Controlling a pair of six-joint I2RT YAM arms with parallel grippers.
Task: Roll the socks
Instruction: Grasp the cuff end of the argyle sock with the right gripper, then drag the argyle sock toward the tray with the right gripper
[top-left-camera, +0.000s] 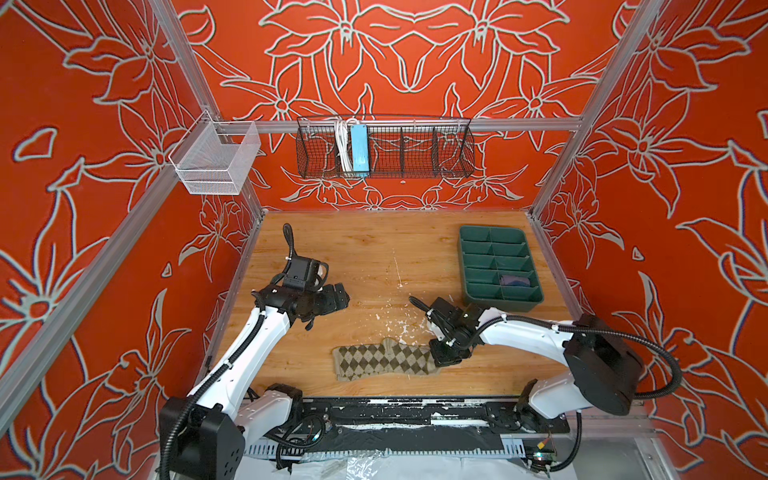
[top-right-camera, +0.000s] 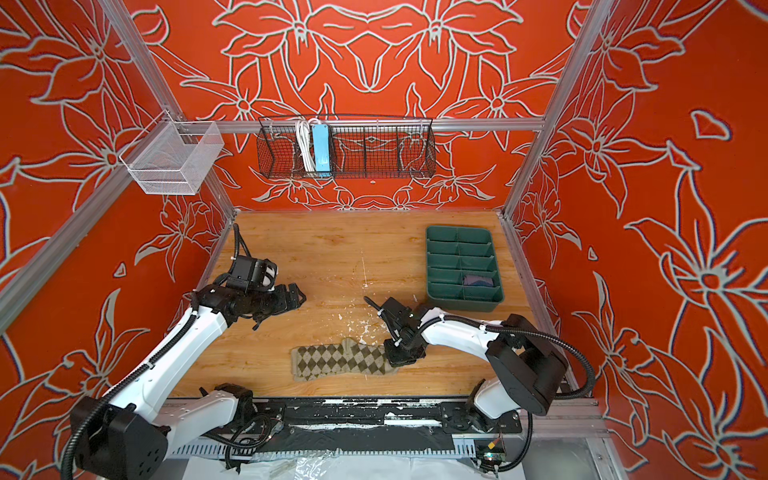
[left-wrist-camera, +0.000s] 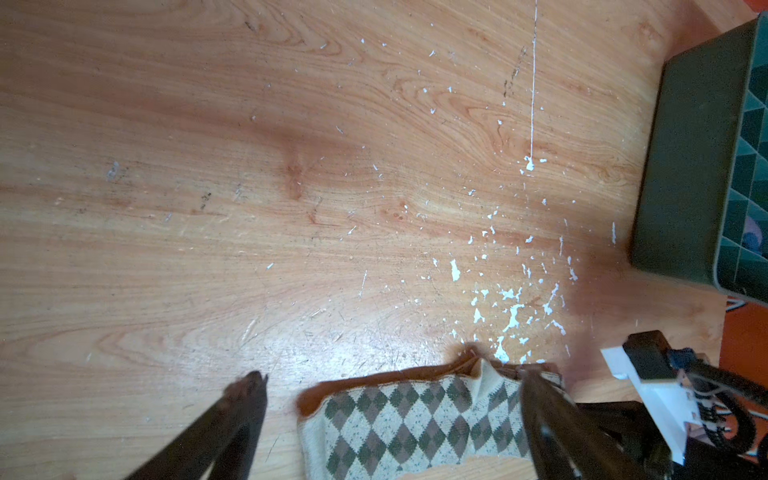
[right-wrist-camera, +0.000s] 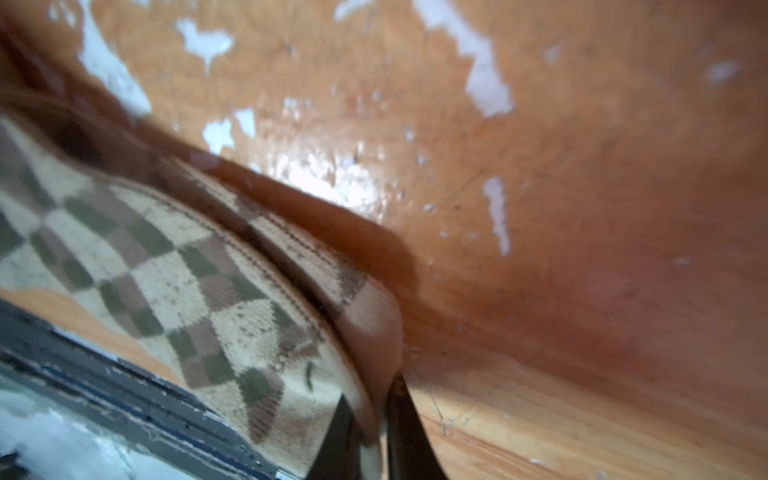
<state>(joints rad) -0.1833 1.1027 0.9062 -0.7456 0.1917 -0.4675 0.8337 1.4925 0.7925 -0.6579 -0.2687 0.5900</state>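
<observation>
**Sock (top-left-camera: 384, 360) pinched at one end**

Stretched out at six o'clock on the wooden table (top-left-camera: 374, 249), near the front edge, lies the beige diamond-patterned sock. At its three o'clock end the right gripper (right-wrist-camera: 370, 386) is closed, with the fabric nipped between its two fingers. At nine o'clock the left gripper (top-left-camera: 343, 296) hovers with its fingers spread wide, gripping nothing. Farther back, at two o'clock, sits a green tray (top-left-camera: 496, 305). A purple bundle (top-left-camera: 514, 281), probably the other sock, rests in its right column, second compartment from the near end.
</observation>
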